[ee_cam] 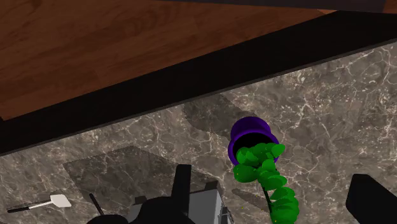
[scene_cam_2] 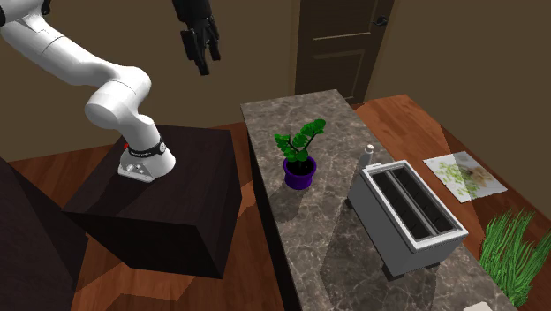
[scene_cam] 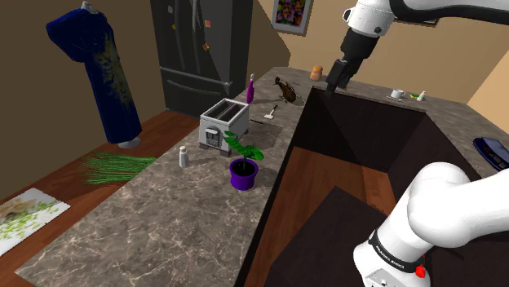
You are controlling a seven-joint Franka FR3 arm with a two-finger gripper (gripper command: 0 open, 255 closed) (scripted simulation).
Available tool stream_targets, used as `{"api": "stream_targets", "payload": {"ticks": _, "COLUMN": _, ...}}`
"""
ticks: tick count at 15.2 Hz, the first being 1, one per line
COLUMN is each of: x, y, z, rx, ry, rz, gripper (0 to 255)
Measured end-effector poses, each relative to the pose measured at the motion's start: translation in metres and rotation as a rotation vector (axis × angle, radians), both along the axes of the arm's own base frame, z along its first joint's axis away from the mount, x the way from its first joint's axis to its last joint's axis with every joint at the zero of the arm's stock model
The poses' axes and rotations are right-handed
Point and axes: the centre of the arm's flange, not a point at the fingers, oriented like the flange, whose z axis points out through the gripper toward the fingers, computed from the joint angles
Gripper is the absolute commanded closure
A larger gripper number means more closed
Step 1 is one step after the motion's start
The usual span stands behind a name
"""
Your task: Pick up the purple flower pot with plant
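The purple flower pot (scene_cam: 243,174) with a leafy green plant stands upright on the marble counter (scene_cam: 147,220), close to the counter's edge and in front of the toaster. It also stands mid-counter in the second exterior view as the pot (scene_cam_2: 299,171). My black gripper (scene_cam: 332,86) hangs high in the air, well up and to the shoulder view's right of the pot, touching nothing. From the other side, the gripper (scene_cam_2: 203,55) floats above the dark stand. In the wrist view the gripper (ee_cam: 271,176) is open, fingers wide apart, with the pot (ee_cam: 252,131) far below.
A silver toaster (scene_cam: 223,124) sits behind the pot, a white shaker (scene_cam: 183,156) to its left. A purple bottle (scene_cam: 250,88), a brown object (scene_cam: 286,90) and a spatula (ee_cam: 52,203) lie farther along. The dark stand (scene_cam_2: 168,208) stands apart from the counter.
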Motion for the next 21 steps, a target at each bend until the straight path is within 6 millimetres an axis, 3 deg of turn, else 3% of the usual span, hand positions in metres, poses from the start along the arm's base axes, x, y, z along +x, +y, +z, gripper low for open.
{"api": "stream_targets", "payload": {"ticks": 3, "x": 0.012, "y": 0.007, "z": -0.010, "rx": -0.007, "ry": 0.009, "rz": -0.010, "gripper": 0}}
{"api": "stream_targets", "payload": {"ticks": 21, "x": 0.172, "y": 0.093, "z": -0.190, "rx": -0.112, "ry": 0.133, "rz": -0.151, "gripper": 0}}
